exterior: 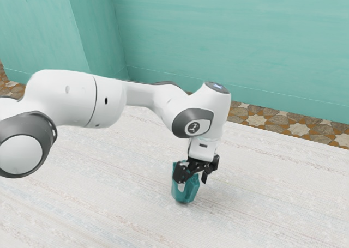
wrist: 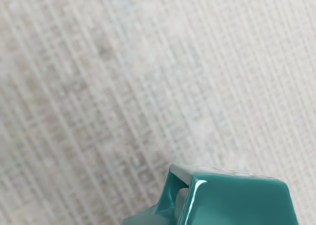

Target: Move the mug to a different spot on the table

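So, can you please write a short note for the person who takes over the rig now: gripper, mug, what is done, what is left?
Gripper: low, right at the top of the teal mug; a firm hold cannot be confirmed.
Mug: slightly tilted, on or just above the table, which one is unclear.
Done: the hand is at the mug.
Left: confirm the grasp, carry the mug to another spot on the table, set it down upright, let go.

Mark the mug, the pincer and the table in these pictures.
mug (exterior: 186,194): exterior view, on its teal lower body below the pincer.
pincer (exterior: 192,177): exterior view, midway between its two black fingertips.
table (exterior: 283,199): exterior view, on a bare stretch of its pale top.
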{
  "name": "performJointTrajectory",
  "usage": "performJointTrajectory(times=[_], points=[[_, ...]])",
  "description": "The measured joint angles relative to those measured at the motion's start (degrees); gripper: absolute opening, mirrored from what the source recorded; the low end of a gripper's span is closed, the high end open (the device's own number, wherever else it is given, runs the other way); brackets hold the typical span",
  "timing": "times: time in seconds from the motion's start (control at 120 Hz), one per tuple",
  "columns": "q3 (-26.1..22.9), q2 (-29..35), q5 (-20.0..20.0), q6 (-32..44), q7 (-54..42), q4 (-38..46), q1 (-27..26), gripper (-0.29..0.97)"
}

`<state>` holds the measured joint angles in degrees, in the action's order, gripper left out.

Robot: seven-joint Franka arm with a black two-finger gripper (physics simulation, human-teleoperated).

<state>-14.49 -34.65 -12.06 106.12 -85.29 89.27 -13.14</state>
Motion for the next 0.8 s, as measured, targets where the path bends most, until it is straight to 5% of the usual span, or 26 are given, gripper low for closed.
performJointTrajectory(times=[0.325,0.575,0.8], points=[[0.2,4.8,1.9,4.4,-4.9,6.2,0.6,0.23],[0.2,8.2,3.8,8.8,-7.0,10.3,1.3,0.09],[0.7,12.0,-1.1,11.4,-6.3,12.6,1.1,0.00]])
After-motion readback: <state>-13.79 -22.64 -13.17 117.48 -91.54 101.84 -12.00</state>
